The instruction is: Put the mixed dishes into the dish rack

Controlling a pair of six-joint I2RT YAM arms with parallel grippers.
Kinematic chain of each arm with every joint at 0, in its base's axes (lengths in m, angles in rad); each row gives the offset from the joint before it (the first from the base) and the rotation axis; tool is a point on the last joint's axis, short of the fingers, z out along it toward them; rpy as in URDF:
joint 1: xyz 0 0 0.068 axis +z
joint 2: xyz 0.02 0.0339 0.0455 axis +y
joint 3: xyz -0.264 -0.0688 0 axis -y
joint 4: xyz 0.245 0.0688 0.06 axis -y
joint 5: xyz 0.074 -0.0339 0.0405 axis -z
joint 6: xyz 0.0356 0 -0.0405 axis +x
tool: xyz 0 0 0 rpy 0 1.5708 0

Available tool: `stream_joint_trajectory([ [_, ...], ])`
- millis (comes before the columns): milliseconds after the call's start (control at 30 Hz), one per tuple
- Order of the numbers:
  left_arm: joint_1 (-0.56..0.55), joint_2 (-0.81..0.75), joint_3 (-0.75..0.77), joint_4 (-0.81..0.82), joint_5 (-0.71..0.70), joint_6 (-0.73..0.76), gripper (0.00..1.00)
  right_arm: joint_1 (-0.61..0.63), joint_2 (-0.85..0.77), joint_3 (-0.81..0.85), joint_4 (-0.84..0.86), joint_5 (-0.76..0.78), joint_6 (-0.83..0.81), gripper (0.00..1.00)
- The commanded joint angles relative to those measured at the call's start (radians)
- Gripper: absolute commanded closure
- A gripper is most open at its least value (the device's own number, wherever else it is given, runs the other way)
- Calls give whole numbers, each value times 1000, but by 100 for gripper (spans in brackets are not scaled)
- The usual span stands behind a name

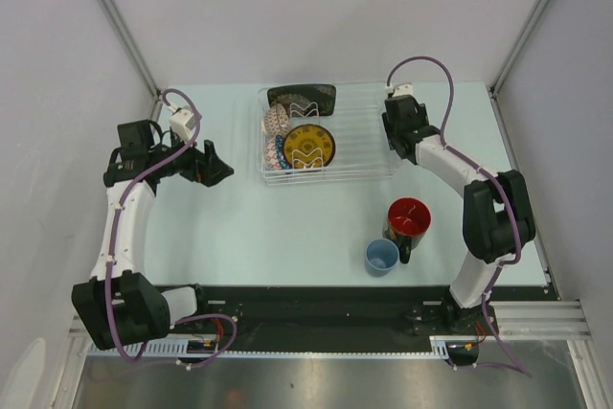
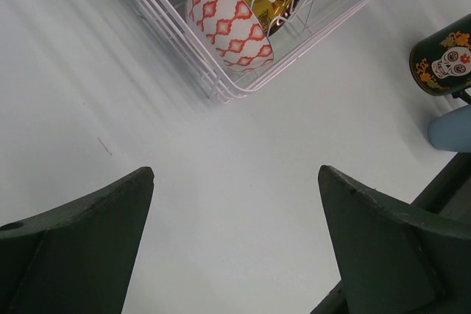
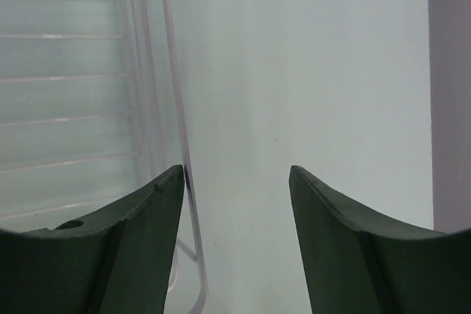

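Left tool (image 2: 235,170): jaws spread as wide as they go, nothing between them. It hangs over bare counter (image 1: 239,227) to the left of the dish rack (image 1: 369,155), well apart from it. Its wrist view looks toward the rack's near left corner.

Right tool (image 3: 235,169): jaws partly apart, nothing held. It sits at the right end of the rack. In its wrist view one finger (image 3: 140,240) stands just beside the rack's wire rim. We cannot tell whether finger and wire touch.

Rack contents, all crowded in the left half:
- black square floral plate (image 1: 302,98), on edge along the far side.
- beige patterned bowl (image 1: 276,120), at the left end, tipped on its side.
- blue mosaic bowl (image 1: 276,150), nearest the front left corner, also on its side. From the left wrist we see its red-and-white outer wall against the wires.
- yellow dark-rimmed saucer (image 1: 308,146), leaning in the white dividers just right of the bowls.

Right half of the rack shows only wires.

Still on the counter, in front of the rack toward the right:
- black mug with red inside (image 1: 408,219), upright. A skull print shows on its wall in the left wrist view.
- small light-blue cup (image 1: 381,257), upright, just beside the mug on its near left.
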Motion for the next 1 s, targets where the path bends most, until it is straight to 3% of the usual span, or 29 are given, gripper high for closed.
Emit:
stream_joint_trajectory([
  [0,-8,-22,12,32,20,-10,0,4,-36,31,-133,-4,111,37],
  [200,-9,-38,3,56,21,-11,0,22,-83,-17,-239,-46,191,39],
  [700,-8,-82,-6,21,-5,56,0,85,-342,-292,-311,-52,303,42],
  [967,-10,-108,-17,4,-5,70,0,91,-427,-286,-301,-23,295,35],
])
